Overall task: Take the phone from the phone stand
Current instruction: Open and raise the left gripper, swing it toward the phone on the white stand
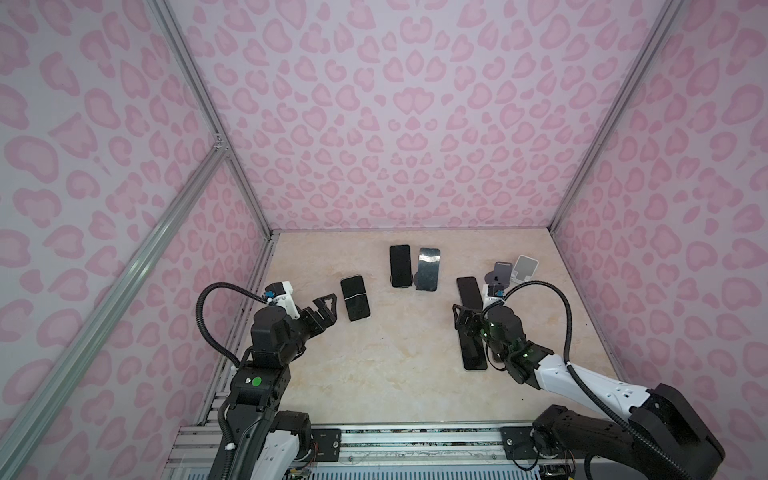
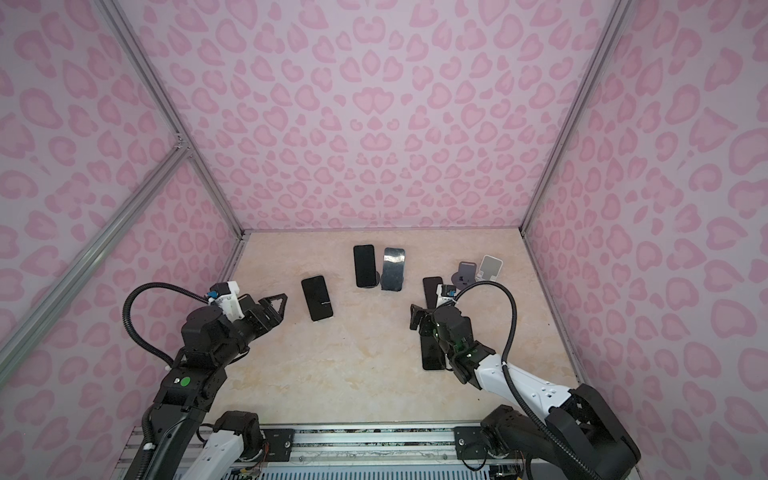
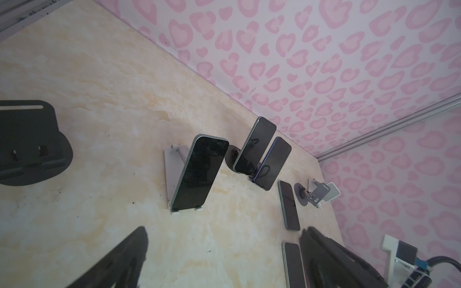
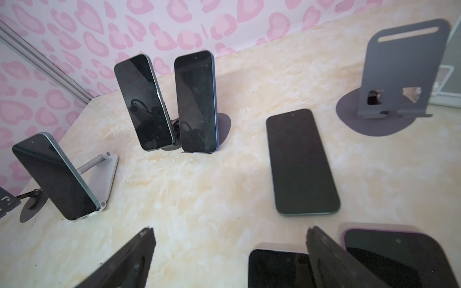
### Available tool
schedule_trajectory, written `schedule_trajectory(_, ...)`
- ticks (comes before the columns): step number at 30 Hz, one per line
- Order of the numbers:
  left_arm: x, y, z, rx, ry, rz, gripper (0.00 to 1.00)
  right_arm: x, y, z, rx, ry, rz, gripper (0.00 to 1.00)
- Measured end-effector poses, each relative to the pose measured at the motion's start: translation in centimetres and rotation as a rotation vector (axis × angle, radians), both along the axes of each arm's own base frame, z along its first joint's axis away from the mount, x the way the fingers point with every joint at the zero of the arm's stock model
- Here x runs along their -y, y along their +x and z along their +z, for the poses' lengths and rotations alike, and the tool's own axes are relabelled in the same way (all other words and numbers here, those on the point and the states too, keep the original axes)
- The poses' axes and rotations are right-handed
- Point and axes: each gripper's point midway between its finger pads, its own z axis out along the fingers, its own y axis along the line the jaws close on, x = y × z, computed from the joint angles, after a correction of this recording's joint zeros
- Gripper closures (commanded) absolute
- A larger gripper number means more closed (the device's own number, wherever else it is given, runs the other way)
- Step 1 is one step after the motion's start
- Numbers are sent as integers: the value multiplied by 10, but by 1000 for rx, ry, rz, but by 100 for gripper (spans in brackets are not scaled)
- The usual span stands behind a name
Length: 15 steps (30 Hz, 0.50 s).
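The phone point(image 1: 355, 298) that looks most ready to be taken is the leftmost of three propped up on the worktop point(image 1: 374, 382). It leans back on a pale folding phone stand point(image 3: 172, 174), with its bottom edge caught in the stand's lip and its dark screen facing the near side. Its long axis runs near to far, the top end raised and far, the bottom end low and turned a little to the right. The left fingers point(image 3: 124, 254) are spread wide and empty. In both top views they sit just to the left of the phone, level with its lower half and apart from it, and they point rightward at its long left edge. In the left wrist view the phone stands ahead, roughly in line with the gap between them. The left arm point(image 1: 270, 328) is therefore plainly the nearer one, and the grasp would likely have to span the phone's short width across its two long edges (then lift up and away from the lip, not pull sideways). The right fingers point(image 4: 329, 259) are also wide and hold nothing. They hover on the right above two flat phones point(image 1: 469, 293) already lying on the worktop. Two more phones on dark stands point(image 1: 400, 266) wait side by side at the far centre, and two empty stands point(image 1: 500, 272) sit at the far right.
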Motion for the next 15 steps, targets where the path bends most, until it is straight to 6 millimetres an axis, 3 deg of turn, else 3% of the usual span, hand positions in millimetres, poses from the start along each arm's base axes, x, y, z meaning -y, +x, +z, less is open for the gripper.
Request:
schedule_trajectory(7,31,-4,27,50,13,-76,4,17,-3,-1,36,-10,-72,4)
schedule_trajectory(15,67,-5,20,18,136,-115,4,28,-1,5,65,14,-142,5)
